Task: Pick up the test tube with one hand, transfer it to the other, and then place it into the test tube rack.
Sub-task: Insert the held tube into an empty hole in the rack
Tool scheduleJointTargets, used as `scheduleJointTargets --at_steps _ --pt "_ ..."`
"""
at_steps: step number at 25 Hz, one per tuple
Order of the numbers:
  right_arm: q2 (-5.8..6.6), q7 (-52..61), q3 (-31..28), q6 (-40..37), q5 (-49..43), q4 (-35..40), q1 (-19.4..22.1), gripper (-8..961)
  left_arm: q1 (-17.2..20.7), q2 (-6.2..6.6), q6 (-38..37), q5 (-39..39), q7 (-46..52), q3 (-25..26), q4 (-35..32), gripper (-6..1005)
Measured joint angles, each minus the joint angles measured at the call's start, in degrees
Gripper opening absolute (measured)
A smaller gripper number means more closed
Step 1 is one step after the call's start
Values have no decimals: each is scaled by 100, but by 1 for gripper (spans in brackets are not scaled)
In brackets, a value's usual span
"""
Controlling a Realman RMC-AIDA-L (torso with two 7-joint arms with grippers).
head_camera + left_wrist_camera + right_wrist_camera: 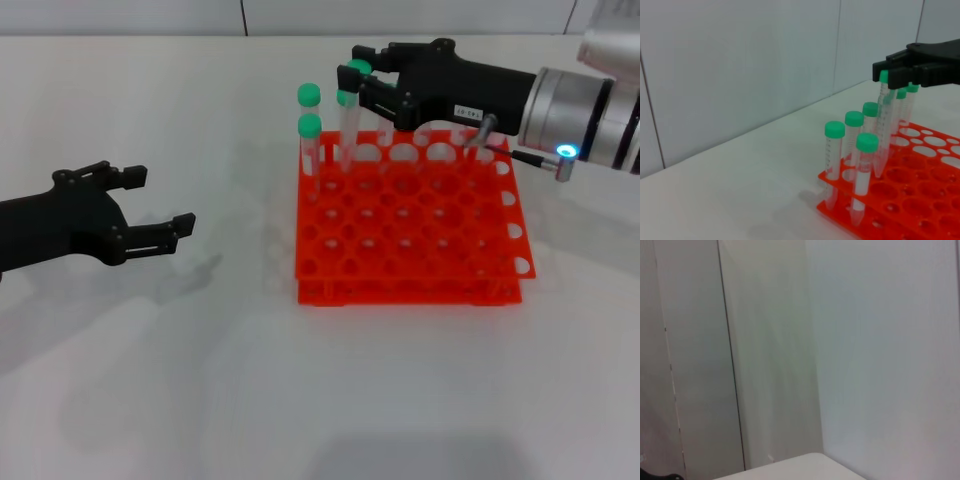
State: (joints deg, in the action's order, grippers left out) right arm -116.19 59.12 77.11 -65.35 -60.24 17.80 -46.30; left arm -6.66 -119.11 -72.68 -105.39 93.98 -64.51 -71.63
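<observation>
My right gripper (356, 84), with a white label and a blue light on its wrist, is shut on the green cap of the test tube (348, 128). It holds the tube roughly upright, slightly tilted, over the back-left corner of the orange-red test tube rack (420, 262). In the left wrist view the right gripper (892, 75) holds the tube (883, 131) with its lower tip at the level of the rack's (920, 187) top tier. My left gripper (158, 203) is open and empty, low over the table left of the rack. The right wrist view shows mostly wall, with a corner of the white table at the bottom.
Several other green-capped tubes (309, 130) stand in the rack's back-left holes, close to the held tube; they also show in the left wrist view (834, 150). The rack sits on a white table (200, 380) with a pale wall behind.
</observation>
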Motion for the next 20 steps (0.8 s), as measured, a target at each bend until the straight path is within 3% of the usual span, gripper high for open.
scheduleJointTargets --at_steps 8,20 --pt "-1 -161 808 351 694 55 -2 264 -2 2 12 -42 -2 0 1 874" --pt "-1 -163 1054 559 715 55 62 264 -2 -2 17 -53 -54 0 0 872"
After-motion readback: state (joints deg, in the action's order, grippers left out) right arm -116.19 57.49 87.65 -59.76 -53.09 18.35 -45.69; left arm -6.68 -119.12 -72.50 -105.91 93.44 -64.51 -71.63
